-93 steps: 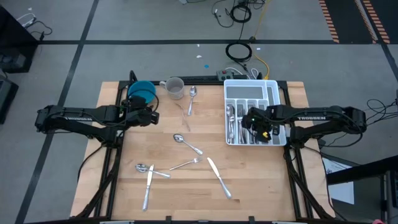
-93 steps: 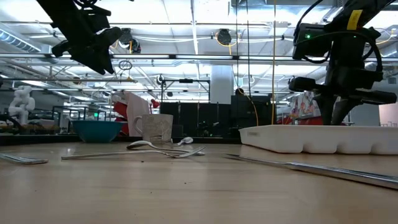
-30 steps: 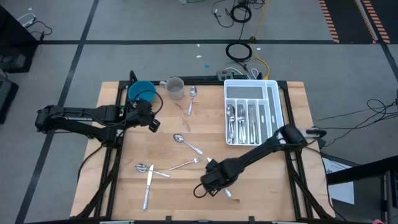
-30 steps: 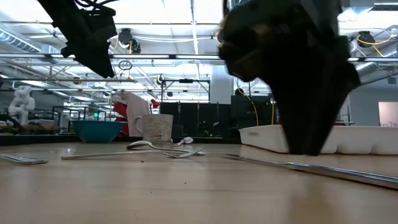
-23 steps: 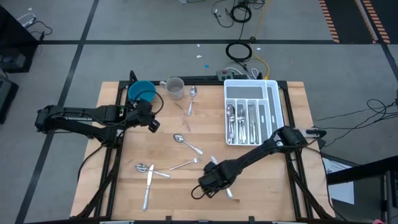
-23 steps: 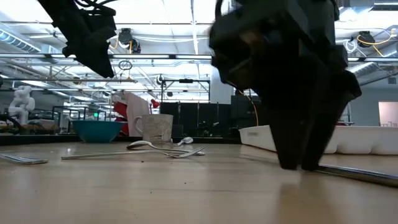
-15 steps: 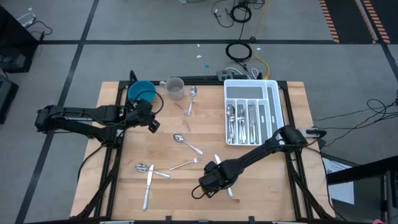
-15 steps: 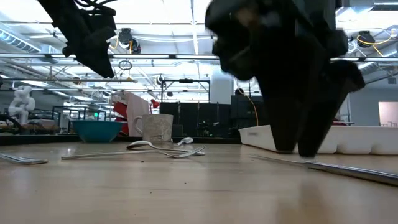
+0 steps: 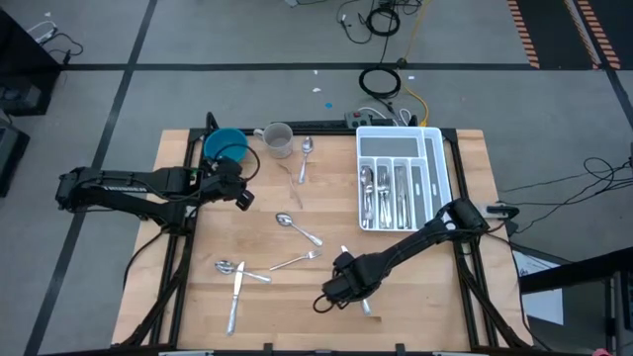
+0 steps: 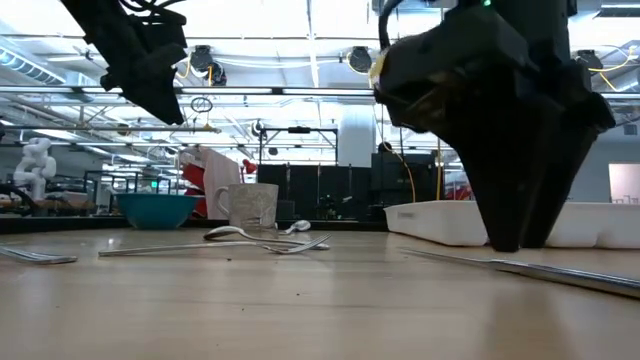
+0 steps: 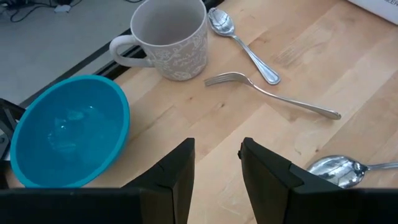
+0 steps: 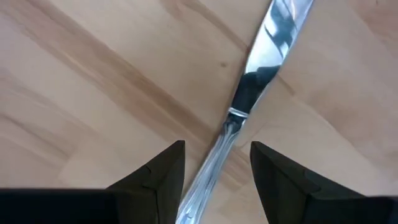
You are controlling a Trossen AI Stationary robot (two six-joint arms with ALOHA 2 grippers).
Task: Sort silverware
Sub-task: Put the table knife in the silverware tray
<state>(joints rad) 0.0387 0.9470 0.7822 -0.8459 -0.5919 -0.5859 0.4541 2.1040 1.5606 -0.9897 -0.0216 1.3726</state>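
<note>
My right gripper points down near the table's front middle, over a silver table knife that lies flat on the wood. Its open fingers stand on either side of the knife's handle, just behind the blade, and bare wood shows between them and the metal. In the low view the fingertips hang just above the knife. My left gripper waits open and raised at the left, by the blue bowl. More silverware lies loose: a spoon, a fork, a spoon and a knife.
The white compartmented tray, with several pieces in it, stands at the back right. A blue bowl and a patterned mug are at the back left, with a spoon and a fork beside them.
My right gripper moved from the tray toward the table's front, rolled about its own axis, dipped to the tabletop beside the knife and came up a little. The knife's blade end swung a little to the right.
</note>
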